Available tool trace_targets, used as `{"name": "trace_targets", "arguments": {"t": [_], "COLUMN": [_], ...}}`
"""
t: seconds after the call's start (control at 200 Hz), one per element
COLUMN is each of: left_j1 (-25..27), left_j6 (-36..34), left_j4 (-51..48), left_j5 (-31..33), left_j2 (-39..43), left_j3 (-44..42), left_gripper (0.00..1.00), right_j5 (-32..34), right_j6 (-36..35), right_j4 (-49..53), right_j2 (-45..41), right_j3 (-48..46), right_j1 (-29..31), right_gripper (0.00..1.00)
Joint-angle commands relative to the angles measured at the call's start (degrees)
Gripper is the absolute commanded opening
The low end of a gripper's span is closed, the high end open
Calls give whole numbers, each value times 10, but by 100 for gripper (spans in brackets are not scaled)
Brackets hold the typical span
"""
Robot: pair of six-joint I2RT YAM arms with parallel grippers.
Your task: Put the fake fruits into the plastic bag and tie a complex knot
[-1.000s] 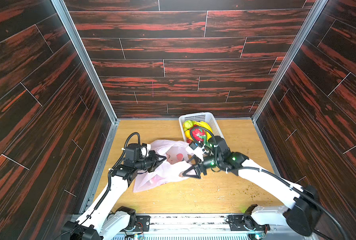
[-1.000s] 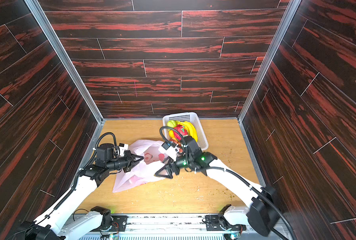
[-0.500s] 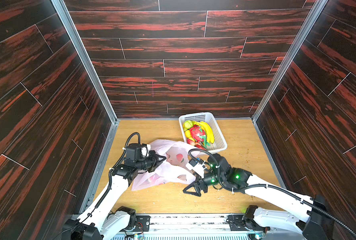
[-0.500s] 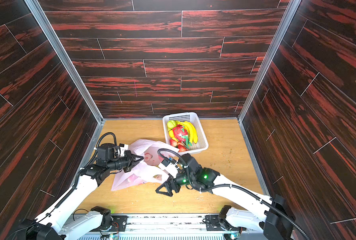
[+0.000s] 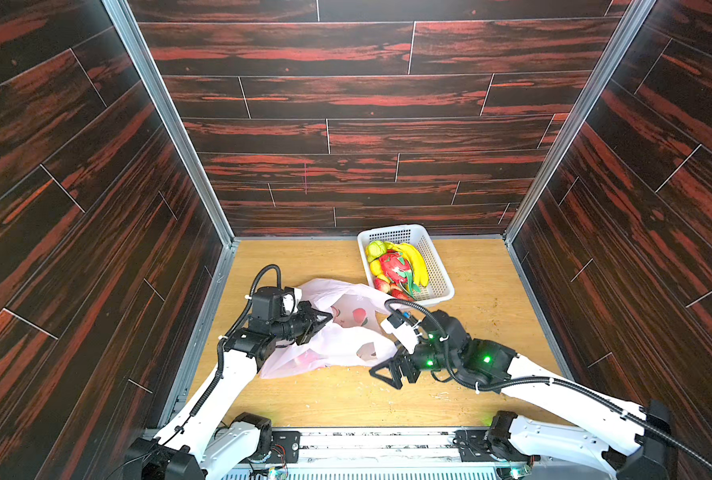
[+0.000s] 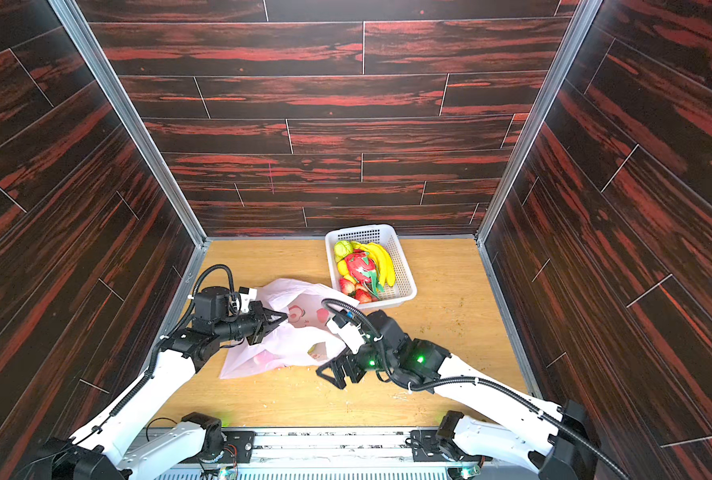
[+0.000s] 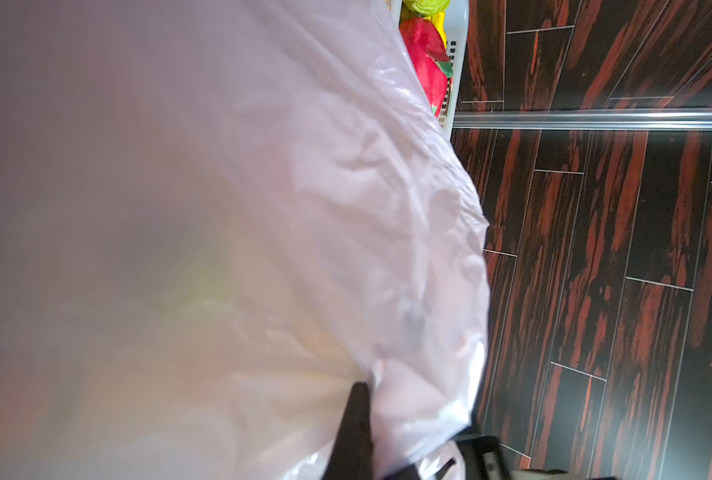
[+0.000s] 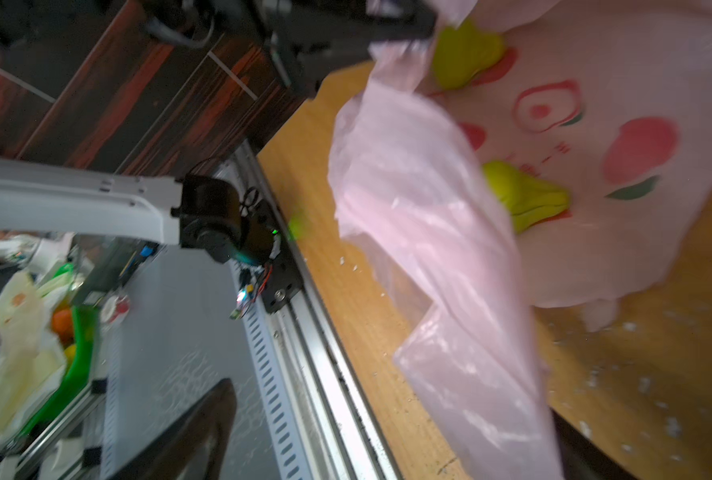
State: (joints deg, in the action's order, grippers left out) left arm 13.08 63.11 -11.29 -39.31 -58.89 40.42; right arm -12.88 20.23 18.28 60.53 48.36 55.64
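The pale-pink plastic bag (image 5: 337,345) (image 6: 292,349) lies crumpled on the wooden table, left of centre. My left gripper (image 5: 325,320) (image 6: 281,319) is shut on its upper edge, and the film fills the left wrist view (image 7: 262,208). Two green lumpy fruits (image 8: 524,195) show inside the bag. My right gripper (image 5: 383,376) (image 6: 331,376) stands open and empty at the bag's front right corner. The other fake fruits (image 5: 395,266) (image 6: 362,266), among them a dragon fruit, bananas and strawberries, lie in the white basket. No knot shows.
The white perforated basket (image 5: 437,266) (image 6: 404,270) stands at the back right of the bag. Dark wood walls close in on three sides. A metal rail (image 8: 304,332) runs along the table's front edge. White crumbs (image 5: 441,395) lie scattered on the boards.
My right arm has drawn back from the bag's mouth near the basket toward the table's front, its jaws spreading a little wider. The left gripper keeps its hold on the bag.
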Motion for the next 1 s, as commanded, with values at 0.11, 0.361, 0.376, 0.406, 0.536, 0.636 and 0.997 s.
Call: {"name": "trace_targets", "arguments": {"t": [0.11, 0.361, 0.376, 0.406, 0.536, 0.636, 0.997], "left_j1": [-2, -2, -2, -2, -4, -7, -16], "left_j6": [-26, -36, -36, -38, -35, -27, -12], "left_j4": [-19, -29, -30, -31, -39, -37, -24], "left_j5": [-12, -2, -1, 4, 20, 29, 43], "left_j2": [8, 10, 10, 11, 20, 27, 45], "left_j3": [18, 23, 24, 24, 23, 18, -1], "left_gripper": [0, 0, 0, 0, 0, 0, 0], "right_j5": [73, 14, 8, -4, -3, 33, 136], "right_j6": [-15, -35, -36, -42, -82, -114, -199], "right_j4": [91, 133, 135, 138, 154, 148, 120], "right_j2": [-11, -27, -24, -16, 42, 104, 352], "right_j3": [63, 116, 119, 124, 155, 184, 359], "right_j1": [-29, -183, -196, -221, -297, -319, -324], "right_gripper": [99, 99, 99, 99, 98, 99, 98]}}
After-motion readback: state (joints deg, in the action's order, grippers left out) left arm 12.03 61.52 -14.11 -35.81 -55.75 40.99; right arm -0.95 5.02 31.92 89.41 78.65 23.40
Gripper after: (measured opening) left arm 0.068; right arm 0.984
